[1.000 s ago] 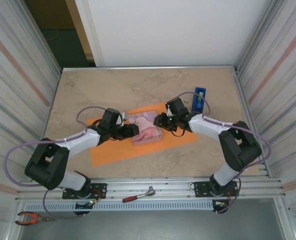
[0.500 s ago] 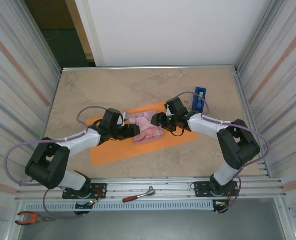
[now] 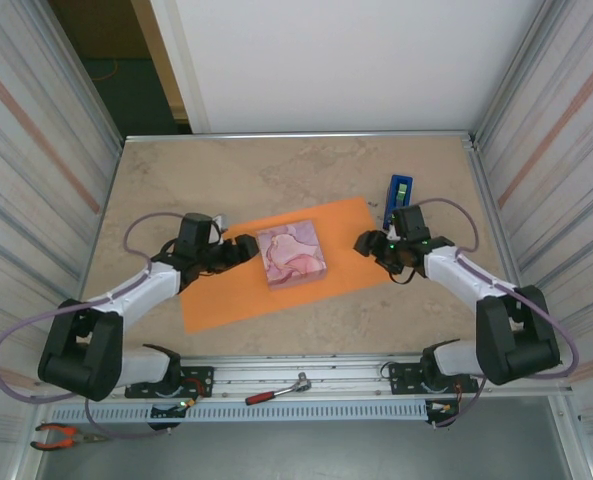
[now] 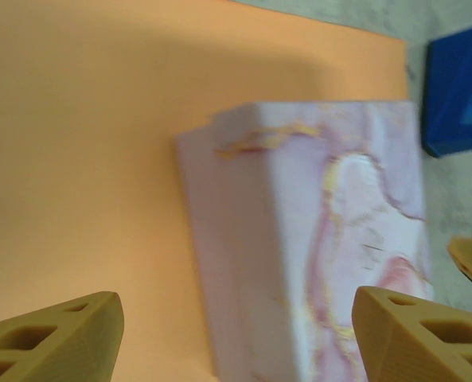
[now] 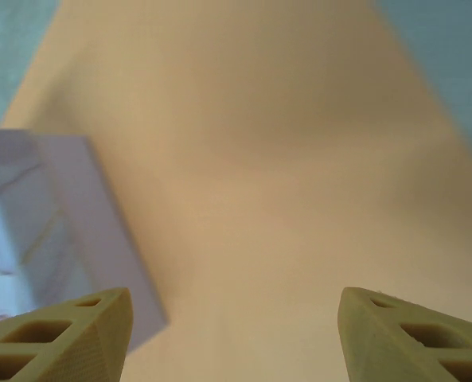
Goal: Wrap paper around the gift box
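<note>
Both my arms have drawn back from the gift box [image 3: 293,257] — a second ago my grippers crowded it from either side. Now my left gripper [image 3: 244,246] and right gripper [image 3: 362,243] stand open and empty, apart from it. The box — pink, marbled — lies flat mid-sheet on the orange paper [image 3: 226,295], the blue tape dispenser [image 3: 400,195] at the sheet's far right corner.
</note>
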You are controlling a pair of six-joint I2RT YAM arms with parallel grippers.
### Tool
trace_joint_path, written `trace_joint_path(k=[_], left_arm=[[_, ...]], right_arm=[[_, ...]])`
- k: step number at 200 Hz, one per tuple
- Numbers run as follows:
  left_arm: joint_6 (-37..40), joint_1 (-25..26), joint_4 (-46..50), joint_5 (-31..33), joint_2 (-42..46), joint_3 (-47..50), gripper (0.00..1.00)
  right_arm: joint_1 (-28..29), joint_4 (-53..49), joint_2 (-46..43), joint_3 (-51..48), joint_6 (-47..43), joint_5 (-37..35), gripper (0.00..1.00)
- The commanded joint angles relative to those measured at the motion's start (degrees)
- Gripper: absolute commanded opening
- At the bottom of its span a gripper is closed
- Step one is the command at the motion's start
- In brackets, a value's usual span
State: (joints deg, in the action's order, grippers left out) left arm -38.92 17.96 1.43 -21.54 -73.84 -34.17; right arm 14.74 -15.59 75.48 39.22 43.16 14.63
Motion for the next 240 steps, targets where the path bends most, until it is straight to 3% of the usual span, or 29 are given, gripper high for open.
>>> trace_joint_path(k=[1, 44, 110, 157, 201, 240], left_arm=[[-0.9, -2.4, 0.0, 1.8, -0.9, 2.2, 0.76], [-0.5, -4.8, -2.7, 1.9, -6.4, 2.6, 0.76], [3.0, -8.1, -4.2, 1.9, -14.9, -1.1, 0.75], [6.4, -9.9, -2.0, -1.5, -19.6, -7.5, 0.74], [4.9, -9.1, -1.3, -4.9, -11.7, -8.1, 0.75], [4.3, -4.2, -2.6, -7.5, -6.2, -5.4, 0.77]], right_arm=[[-2.9, -5.3, -3.9, -2.3, -2.8, -3.1, 0.67], [-7.0, -6.0, -6.4, -5.0, -3.8, -2.8, 0.68], [-7.0, -4.8, -5.7, -6.0, -4.2, -0.8, 0.68], [-6.2, -2.8, -5.1, -7.2, -3.7, 0.9, 0.68], [0.2, -0.2, -4.4, -4.0, -2.6, 3.4, 0.66], [7.6, 2.1, 2.6, 4.8, -1.5, 4.2, 0.7]])
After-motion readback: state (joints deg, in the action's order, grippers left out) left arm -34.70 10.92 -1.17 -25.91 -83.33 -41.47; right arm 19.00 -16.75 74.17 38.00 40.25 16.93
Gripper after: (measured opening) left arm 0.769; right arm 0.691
